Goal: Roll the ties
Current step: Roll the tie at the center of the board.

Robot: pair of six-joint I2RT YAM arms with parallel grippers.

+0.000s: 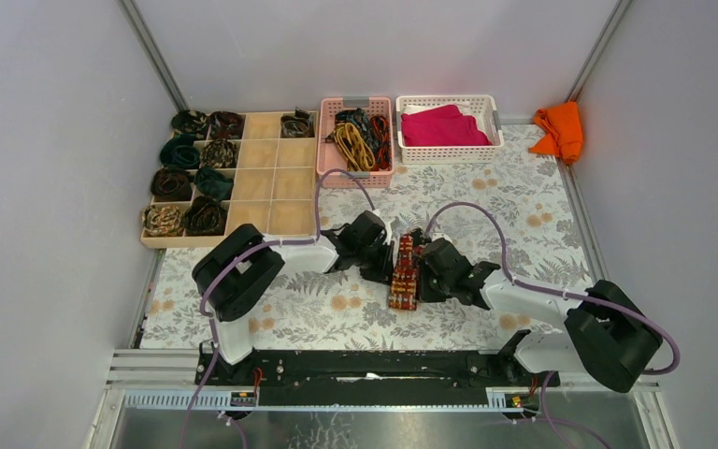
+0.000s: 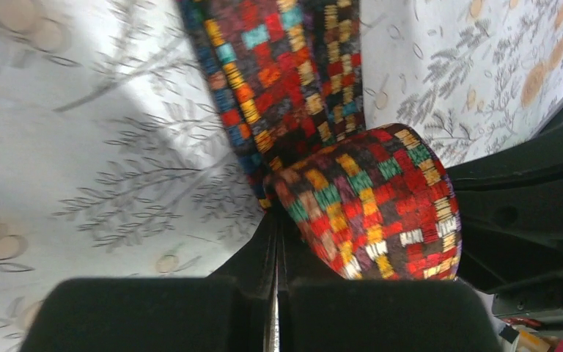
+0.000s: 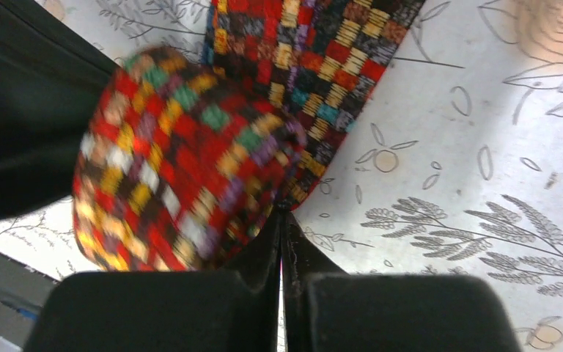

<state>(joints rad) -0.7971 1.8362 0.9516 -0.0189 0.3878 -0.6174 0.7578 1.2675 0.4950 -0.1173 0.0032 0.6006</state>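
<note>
Left jaws are squeezed fully together and right jaws are the same, tips right against the red checked tie [image 2: 374, 205]. Can't tell if either one actually pinches any fabric. One end of the tie is curled over into a fat loop between the two arms, and the rest lies flat on the flowery surface [image 1: 524, 201], about mid-table. Further back there's a wooden tray [image 1: 280, 187] holding rolled ties [image 1: 187, 182], and a pink basket [image 1: 355, 178] of loose ties [image 1: 360, 140].
</note>
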